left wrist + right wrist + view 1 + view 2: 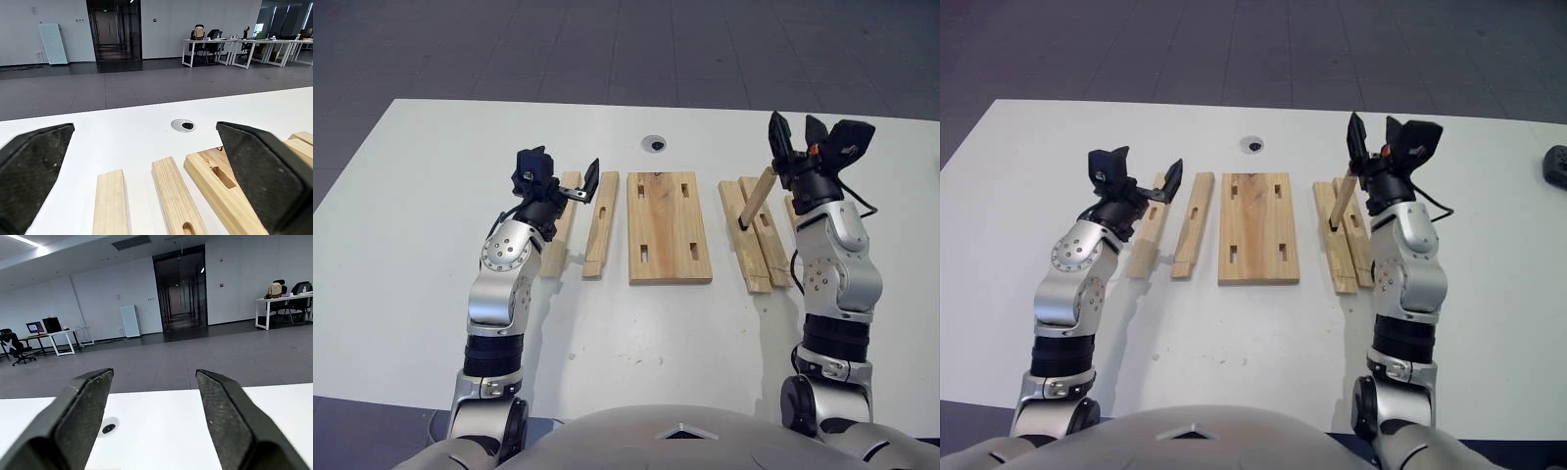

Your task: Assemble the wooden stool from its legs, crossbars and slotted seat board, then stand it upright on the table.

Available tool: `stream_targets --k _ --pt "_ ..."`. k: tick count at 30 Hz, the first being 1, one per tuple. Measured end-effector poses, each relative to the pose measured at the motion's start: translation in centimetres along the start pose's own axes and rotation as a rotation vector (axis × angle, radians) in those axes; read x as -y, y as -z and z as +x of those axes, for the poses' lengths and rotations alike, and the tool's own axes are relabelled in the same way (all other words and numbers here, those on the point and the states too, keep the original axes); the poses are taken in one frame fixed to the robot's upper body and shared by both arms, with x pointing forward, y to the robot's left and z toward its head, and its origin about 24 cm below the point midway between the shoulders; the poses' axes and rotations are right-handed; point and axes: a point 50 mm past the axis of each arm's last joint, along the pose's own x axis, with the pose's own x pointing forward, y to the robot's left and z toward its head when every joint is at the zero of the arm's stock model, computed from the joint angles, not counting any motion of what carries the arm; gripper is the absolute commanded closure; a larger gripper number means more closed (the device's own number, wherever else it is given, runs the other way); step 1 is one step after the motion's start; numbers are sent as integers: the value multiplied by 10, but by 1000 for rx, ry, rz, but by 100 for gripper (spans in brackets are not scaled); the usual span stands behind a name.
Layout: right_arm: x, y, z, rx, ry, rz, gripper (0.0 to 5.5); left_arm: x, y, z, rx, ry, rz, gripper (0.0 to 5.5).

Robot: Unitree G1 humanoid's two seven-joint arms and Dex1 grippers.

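The slotted seat board [669,227] lies flat at the table's middle. Two wooden legs [562,225] [602,223] lie side by side to its left, and three more pieces [744,235] [771,233] lie to its right. A short crossbar [756,196] leans up at a slant from the right-hand pieces, its top beside my right wrist. My left gripper [563,171] is open, hovering over the far end of the leftmost leg [110,205]. My right gripper [796,132] is open and raised above the right pieces, with nothing between its fingers [78,421].
A round cable grommet [654,144] sits in the white table [460,157] beyond the seat board. A small black object [1555,164] lies at the far right edge. Bare tabletop stretches to the left and in front of the parts.
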Motion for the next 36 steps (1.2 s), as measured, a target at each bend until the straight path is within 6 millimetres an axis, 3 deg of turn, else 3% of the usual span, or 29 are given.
stream_targets --k 5,10,13,16,23,30,36 --pt "-7 -24 16 61 -51 -38 91 1 0 0 8 -2 -2 10" --pt "-12 -24 28 44 -87 -51 15 1 0 1 10 -7 -3 10" --pt "-9 -13 30 -5 -81 -46 12 1 0 1 11 -12 -1 10" --pt "4 28 19 -151 -46 -47 12 1 1 1 13 -17 -3 10" --pt "6 32 12 -118 -62 -20 12 3 2 1 12 -13 -7 10" --pt "12 22 16 -83 -26 63 12 8 4 2 11 -4 -23 10" --pt "-6 -36 35 95 -89 134 12 8 4 2 12 -6 -23 10"
